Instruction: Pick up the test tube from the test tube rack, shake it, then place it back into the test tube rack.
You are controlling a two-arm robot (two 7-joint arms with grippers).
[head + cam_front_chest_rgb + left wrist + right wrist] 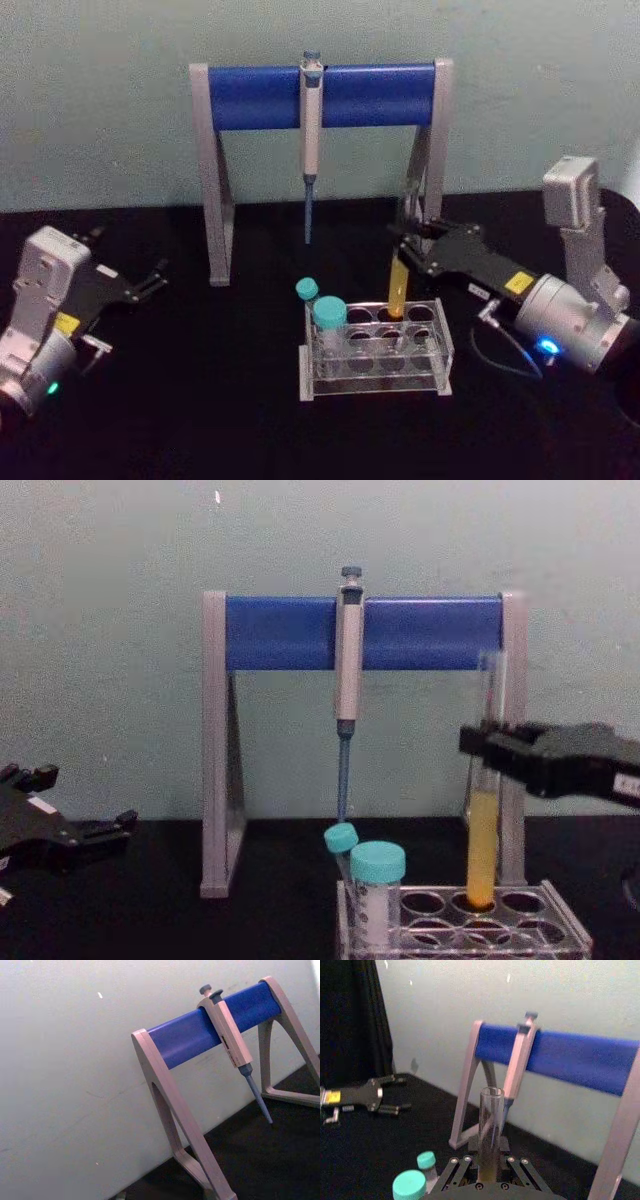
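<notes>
Black table (200, 400), pale wall behind. Clenched in right gripper (482, 744): tube (481, 850), upright, tip at a back-row hole of rack (445, 360). Left gripper (150, 280) parked at left, fingers spread. Could catch the hole's rim if lifted askew, dragging the rack; could slosh liquid out the uncapped top if shaken hard.

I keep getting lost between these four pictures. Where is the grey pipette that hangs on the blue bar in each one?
Head view: the pipette hangs top centre, across the blue bar.
Left wrist view: the pipette slants across the blue bar.
Right wrist view: the pipette is just behind the test tube.
Chest view: the pipette is top centre, left of the test tube.
Shared landmark: the blue bar.
</notes>
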